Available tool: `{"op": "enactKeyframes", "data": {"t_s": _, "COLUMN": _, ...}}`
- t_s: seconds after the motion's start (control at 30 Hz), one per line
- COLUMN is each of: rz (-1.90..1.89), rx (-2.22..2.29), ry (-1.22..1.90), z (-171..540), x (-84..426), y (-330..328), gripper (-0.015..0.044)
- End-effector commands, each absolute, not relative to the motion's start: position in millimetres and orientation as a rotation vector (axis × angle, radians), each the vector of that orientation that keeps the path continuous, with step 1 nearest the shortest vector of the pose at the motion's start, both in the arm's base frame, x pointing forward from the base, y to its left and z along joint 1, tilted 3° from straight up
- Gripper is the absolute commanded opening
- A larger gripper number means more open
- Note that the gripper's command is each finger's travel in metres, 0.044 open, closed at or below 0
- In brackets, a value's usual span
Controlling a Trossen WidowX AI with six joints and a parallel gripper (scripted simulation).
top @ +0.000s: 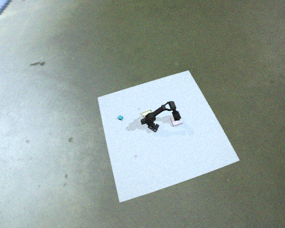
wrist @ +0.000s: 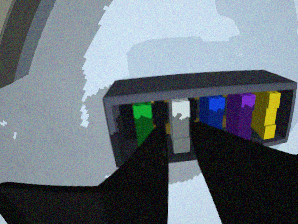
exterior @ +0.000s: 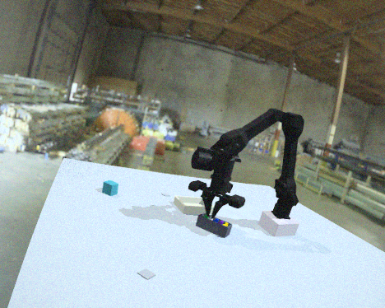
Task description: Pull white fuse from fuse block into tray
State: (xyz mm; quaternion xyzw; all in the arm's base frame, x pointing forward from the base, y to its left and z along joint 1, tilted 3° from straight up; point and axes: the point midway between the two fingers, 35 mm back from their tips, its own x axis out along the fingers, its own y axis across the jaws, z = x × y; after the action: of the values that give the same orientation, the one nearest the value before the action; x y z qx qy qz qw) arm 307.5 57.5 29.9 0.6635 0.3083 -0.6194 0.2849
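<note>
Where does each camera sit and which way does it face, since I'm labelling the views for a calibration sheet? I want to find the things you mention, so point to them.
Top: high overhead, looking steeply down at the white table (top: 173,158) (exterior: 90,247); the whole arm shows.
Exterior: off the table's side, slightly above it, looking across; arm and gripper (exterior: 211,217) (wrist: 177,132) show.
Wrist: near the gripper, looking down at the fuse block (exterior: 206,226) (wrist: 190,82); only black fingers show.
Top and exterior share the teal cube (top: 120,117) (exterior: 110,188).

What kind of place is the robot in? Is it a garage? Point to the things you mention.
It looks more like a big warehouse or workshop. There's a high wooden roof (exterior: 243,25), a tall bare wall (exterior: 185,70) and long stacks of what may be pipes or beams (exterior: 41,115) along the side.
</note>
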Motion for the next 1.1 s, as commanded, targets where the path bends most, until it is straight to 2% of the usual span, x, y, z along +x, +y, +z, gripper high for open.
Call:
{"op": "enactKeyframes", "data": {"t_s": 0.0, "rz": -1.666, "rx": 1.774, "ry": 0.83, "z": 24.1, "x": 305.6, "y": 58.3, "gripper": 0.0069}}
{"op": "enactKeyframes", "data": {"t_s": 0.53, "rz": -1.666, "rx": 1.774, "ry": 0.83, "z": 22.8, "x": 305.6, "y": 58.4, "gripper": 0.0069}}
{"op": "enactKeyframes", "data": {"t_s": 0.87, "rz": -1.663, "rx": 1.771, "ry": 0.825, "z": 23.6, "x": 306.2, "y": 57.6, "gripper": 0.0003}}
{"op": "enactKeyframes", "data": {"t_s": 1.07, "rz": -1.663, "rx": 1.771, "ry": 0.826, "z": 24.3, "x": 306.2, "y": 57.5, "gripper": 0.0}}
